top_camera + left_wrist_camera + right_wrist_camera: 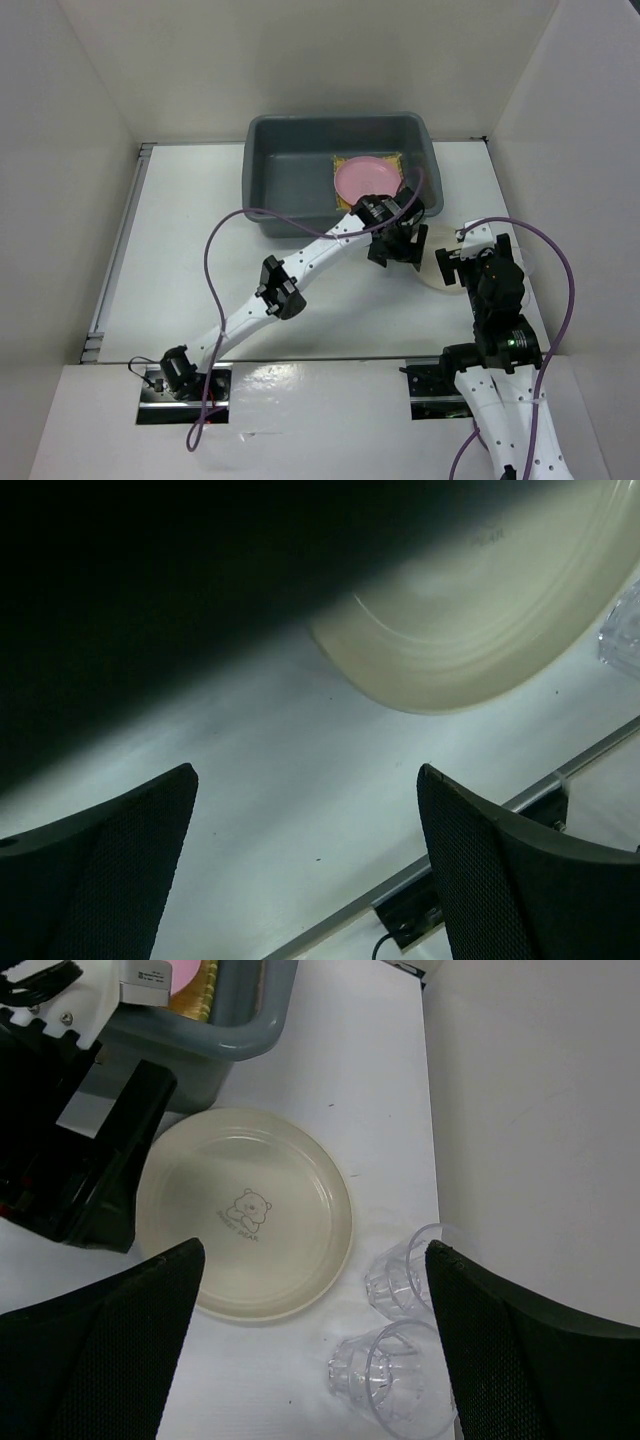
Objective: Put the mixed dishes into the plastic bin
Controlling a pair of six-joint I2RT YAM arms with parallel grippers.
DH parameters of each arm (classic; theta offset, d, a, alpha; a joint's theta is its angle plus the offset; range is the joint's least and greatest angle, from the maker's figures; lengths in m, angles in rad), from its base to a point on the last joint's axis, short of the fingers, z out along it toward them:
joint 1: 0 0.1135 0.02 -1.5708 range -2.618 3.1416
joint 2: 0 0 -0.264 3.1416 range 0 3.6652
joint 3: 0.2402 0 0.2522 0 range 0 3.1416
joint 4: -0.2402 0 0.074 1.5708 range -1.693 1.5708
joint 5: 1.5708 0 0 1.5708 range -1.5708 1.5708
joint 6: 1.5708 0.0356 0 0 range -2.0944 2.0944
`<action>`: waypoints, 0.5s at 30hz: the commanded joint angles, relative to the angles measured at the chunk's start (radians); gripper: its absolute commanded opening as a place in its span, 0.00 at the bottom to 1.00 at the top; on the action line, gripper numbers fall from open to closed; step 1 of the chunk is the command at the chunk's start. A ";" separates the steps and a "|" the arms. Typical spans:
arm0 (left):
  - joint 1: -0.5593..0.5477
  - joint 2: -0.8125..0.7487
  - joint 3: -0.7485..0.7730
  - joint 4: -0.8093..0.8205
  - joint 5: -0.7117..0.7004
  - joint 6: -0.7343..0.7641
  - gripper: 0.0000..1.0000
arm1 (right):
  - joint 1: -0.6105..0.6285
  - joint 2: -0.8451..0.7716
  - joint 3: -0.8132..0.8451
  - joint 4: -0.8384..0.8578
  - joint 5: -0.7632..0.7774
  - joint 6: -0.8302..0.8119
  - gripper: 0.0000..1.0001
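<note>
The dark grey plastic bin [300,190] holds a pink plate [367,178] lying on a yellow woven mat [344,160]. My left gripper [398,252] hangs open and empty just outside the bin's front right corner, over bare table [305,770]. The cream plate [245,1210] with a bear print lies on the table beside it, also seen in the left wrist view [480,610]. Two clear cups [405,1278] [395,1370] sit close together right of that plate. My right gripper [312,1252] stands open above the plate's right edge and the cups, holding nothing.
The left gripper's black body [90,1170] sits against the cream plate's left side. White walls enclose the table on the left, back and right; the right wall [540,1110] runs close to the cups. A metal rail [450,870] runs along the near edge.
</note>
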 commanded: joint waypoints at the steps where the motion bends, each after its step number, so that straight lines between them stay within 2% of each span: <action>1: 0.017 -0.034 0.035 0.030 0.041 -0.035 0.96 | 0.009 -0.005 -0.005 0.062 0.018 0.016 0.95; 15: 0.035 0.087 0.035 0.205 0.145 -0.188 0.97 | 0.009 -0.015 -0.005 0.062 0.009 0.016 0.95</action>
